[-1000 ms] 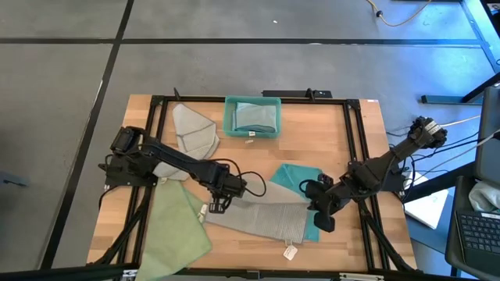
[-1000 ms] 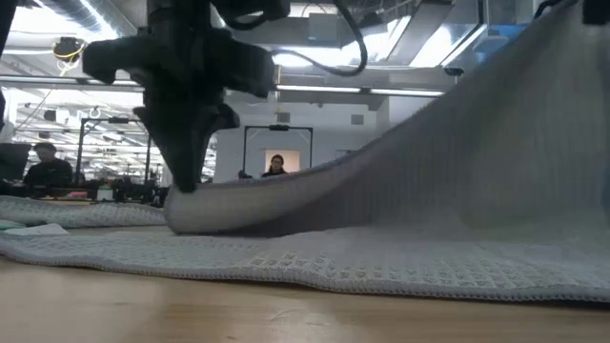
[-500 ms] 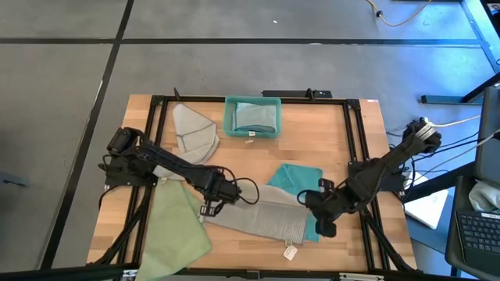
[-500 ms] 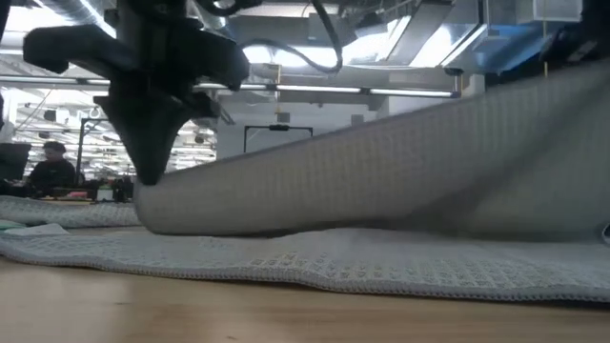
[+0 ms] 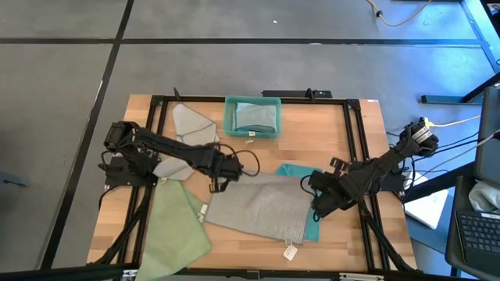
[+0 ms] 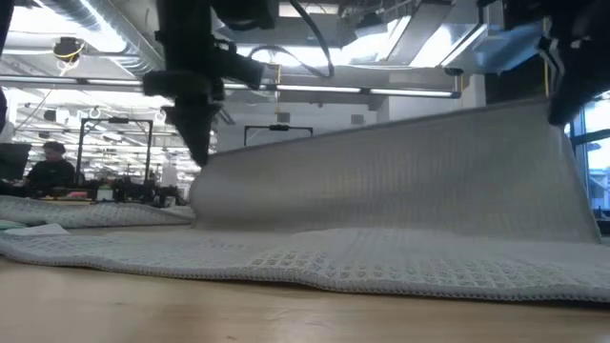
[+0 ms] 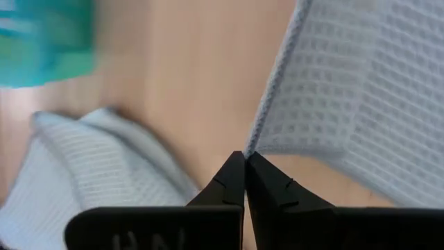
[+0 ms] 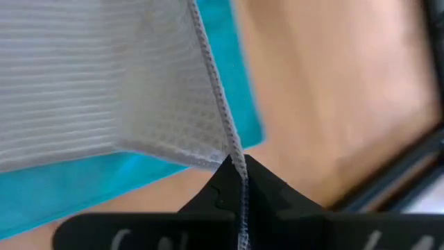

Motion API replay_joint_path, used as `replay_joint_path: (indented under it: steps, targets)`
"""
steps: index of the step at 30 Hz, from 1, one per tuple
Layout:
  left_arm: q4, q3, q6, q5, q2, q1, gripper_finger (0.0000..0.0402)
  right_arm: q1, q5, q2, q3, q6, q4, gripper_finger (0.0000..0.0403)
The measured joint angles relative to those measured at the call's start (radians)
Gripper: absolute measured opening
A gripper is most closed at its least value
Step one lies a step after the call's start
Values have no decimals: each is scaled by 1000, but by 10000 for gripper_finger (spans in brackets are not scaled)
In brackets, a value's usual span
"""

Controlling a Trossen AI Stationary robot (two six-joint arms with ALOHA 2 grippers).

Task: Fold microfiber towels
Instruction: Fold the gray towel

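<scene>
A light grey microfiber towel lies at the table's middle, its near part flat on the wood with a white tag at the near edge. Its far edge is raised between my two grippers, as the low view shows. My left gripper is shut on the far-left corner. My right gripper is shut on the far-right corner. A teal towel lies partly under the grey one. My left gripper pinches the grey towel's far-left corner between its two fingers, coming from above and slanting down. The corner is lifted; the cloth runs taut toward the other gripper. My right gripper pinches the towel's far-right corner at its hemmed edge between its two fingers, from above and slanting down. The corner is raised off the table, and the sheet slopes down from it to the part lying flat.
A pale green towel lies at the near left and hangs over the table's edge. A folded grey towel sits at the far left. A teal bin with a cloth inside stands at the far middle. Black frame rails run along the table's edges.
Both grippers have gone toward the table's far edge, the left one also rising, with the towel's corners. The raised edge has been drawn away from the near edge, so the folded-over towel has spread wider and the sheet between the grippers has become taut.
</scene>
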Motion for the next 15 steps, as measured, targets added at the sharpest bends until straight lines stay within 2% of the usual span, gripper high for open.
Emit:
replay_joint_path:
  steps: [3,7,11,15]
  targets:
    - [0,0,-13,-20,-31,23,0,0,58,0,37,-5,-54,10]
    - [-10,-1,-12,-26,-61,42,0,-1,79,-1,62,-11,-25,10]
    - [-15,-3,-5,-9,-63,34,0,-1,14,-1,50,-80,90,10]
    - [16,-16,-5,-8,-62,21,0,-1,-26,13,0,-67,111,10]
